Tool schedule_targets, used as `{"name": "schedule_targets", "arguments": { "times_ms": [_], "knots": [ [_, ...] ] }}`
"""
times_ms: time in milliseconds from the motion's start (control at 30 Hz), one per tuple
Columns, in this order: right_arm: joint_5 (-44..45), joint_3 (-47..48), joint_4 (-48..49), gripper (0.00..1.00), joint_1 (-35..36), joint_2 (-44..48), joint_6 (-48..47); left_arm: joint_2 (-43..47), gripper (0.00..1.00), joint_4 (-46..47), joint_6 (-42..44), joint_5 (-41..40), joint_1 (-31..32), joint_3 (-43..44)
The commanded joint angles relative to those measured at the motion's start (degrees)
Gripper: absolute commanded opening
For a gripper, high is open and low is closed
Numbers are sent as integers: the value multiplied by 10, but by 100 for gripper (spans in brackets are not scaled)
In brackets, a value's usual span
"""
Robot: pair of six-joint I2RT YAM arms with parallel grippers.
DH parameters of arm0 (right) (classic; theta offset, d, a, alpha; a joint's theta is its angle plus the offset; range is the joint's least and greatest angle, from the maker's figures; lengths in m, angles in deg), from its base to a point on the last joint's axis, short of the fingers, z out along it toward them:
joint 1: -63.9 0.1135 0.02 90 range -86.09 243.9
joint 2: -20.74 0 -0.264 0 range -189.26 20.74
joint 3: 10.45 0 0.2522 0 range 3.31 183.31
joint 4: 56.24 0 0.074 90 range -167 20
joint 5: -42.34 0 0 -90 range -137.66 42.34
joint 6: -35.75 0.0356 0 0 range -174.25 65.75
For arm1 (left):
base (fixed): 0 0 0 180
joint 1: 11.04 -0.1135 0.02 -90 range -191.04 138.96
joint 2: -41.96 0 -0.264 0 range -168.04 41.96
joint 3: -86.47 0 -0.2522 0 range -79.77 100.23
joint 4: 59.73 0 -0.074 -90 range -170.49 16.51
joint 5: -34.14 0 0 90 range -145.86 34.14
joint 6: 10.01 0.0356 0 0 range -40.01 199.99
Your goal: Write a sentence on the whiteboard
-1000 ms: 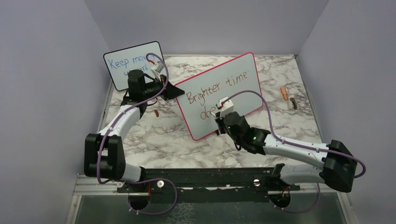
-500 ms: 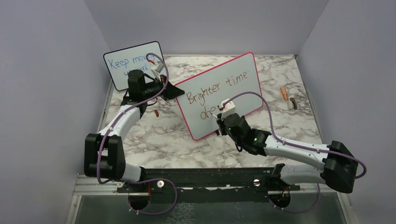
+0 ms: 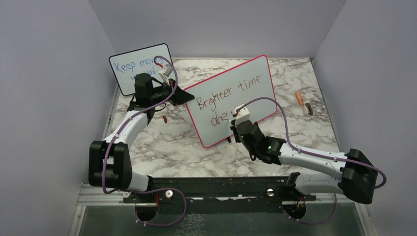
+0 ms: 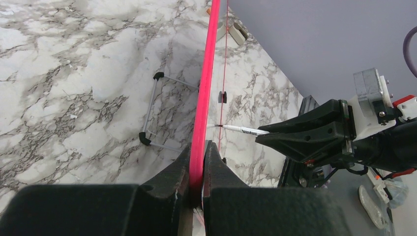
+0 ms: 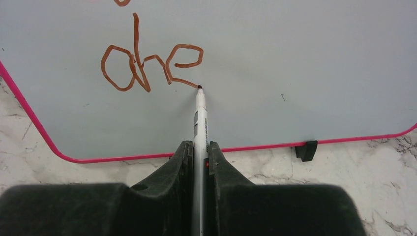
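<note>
Right wrist view: your right gripper [image 5: 199,146] pinches one slim white marker [image 5: 200,115], its tip touching the glossy whiteboard [image 5: 295,59] at the end of the reddish-brown sentence [image 5: 142,73], which reads "Brighter time" over "ahe". Your left gripper [image 4: 197,147] clamps the board's thin pink frame at its left edge. Two boards stand on the marble-patterned table [image 3: 167,142]: this rounded one at centre, and a smaller black-framed board [image 3: 140,66] with blue writing, far left.
</note>
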Motion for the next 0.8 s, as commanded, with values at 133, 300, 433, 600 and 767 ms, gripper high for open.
{"name": "schedule_targets", "arguments": {
  "times_ms": [133,300,433,600,767],
  "knots": [
    [9,-7,16,1,-3,48,-14,-19,0,-55,52,-69,1,-5],
    [5,-9,22,1,-17,59,-25,-19,0,-56,52,-68,2,-5],
    [-3,-9,29,1,-28,54,-29,-19,0,-56,53,-68,2,-5],
    [-11,-9,36,1,-33,42,-28,-19,0,-57,53,-68,2,-5],
    [-20,-6,46,1,-35,28,-29,-20,0,-57,53,-68,2,-4]
  ]
}}
